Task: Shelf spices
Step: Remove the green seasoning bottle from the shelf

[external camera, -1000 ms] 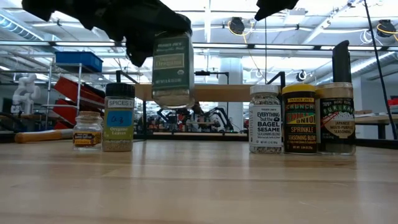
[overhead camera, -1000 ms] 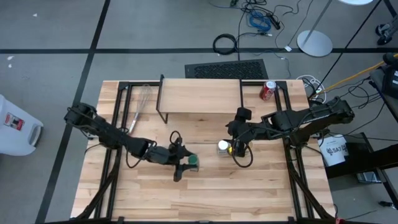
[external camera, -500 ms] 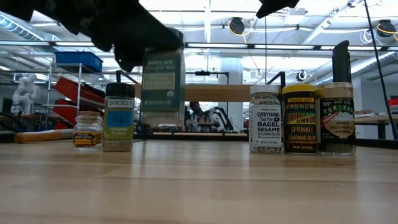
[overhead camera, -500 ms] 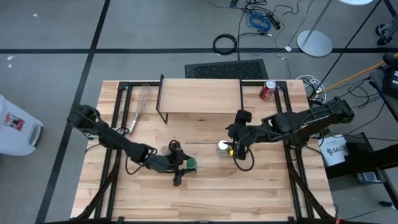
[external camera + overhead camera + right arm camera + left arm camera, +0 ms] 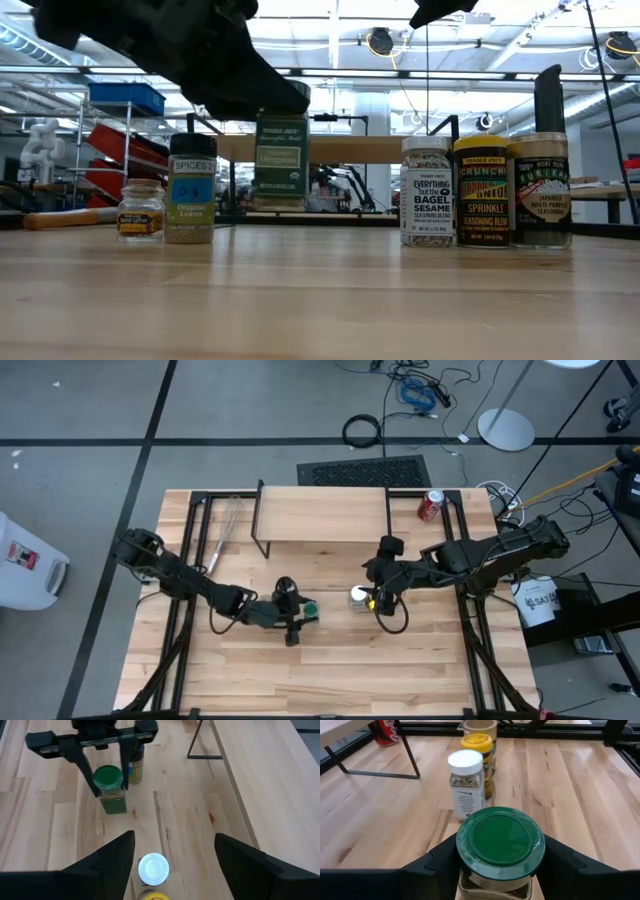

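One green-lidded jar [image 5: 500, 847] stands upright, lid uppermost.

High view: straight down over the whole table [image 5: 330, 660]. Low view: tabletop height, level toward the room. Wrist views: close, each looking past its own fingers. All four share the green-lidded jar [image 5: 310, 607] [image 5: 280, 160] [image 5: 500, 845] [image 5: 111, 787].

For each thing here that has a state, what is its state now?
Left gripper: shut on green-lid jar.
Green-lid jar: upright, lid on, held.
Right gripper: open, above white-lid jar.
White-lid jar: upright on the table, lid on, free.
Yellow-lid jar: upright, lid on, just right of the white-lid jar.
Shelf: holds no jar.
Soda can: upright.
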`<state>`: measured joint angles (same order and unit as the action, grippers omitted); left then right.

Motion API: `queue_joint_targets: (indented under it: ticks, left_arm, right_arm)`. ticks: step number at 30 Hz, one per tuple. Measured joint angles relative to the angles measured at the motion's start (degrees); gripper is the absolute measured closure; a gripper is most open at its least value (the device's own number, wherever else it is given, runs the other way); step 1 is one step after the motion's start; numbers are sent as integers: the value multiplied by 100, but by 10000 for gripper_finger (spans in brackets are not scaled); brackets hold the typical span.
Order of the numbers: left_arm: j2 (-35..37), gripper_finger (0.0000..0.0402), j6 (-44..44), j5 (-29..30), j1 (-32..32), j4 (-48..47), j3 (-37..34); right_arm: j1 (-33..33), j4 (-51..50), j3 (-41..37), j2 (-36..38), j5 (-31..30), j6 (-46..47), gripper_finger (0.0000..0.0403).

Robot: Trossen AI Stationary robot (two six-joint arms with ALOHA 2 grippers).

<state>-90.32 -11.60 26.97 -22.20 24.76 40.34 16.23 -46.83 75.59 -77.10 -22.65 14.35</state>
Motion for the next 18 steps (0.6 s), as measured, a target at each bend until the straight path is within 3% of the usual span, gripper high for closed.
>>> queue_joint_targets:
  ticks: [7,18]
  left_arm:
    - [19,191,-27,-428,401,-340,2]
    - [21,191,-23,-464,533,-654,2]
  right_arm:
    - [0,0,-2,0,0,-2,140]
    - [0,-2,0,2,0,24,140]
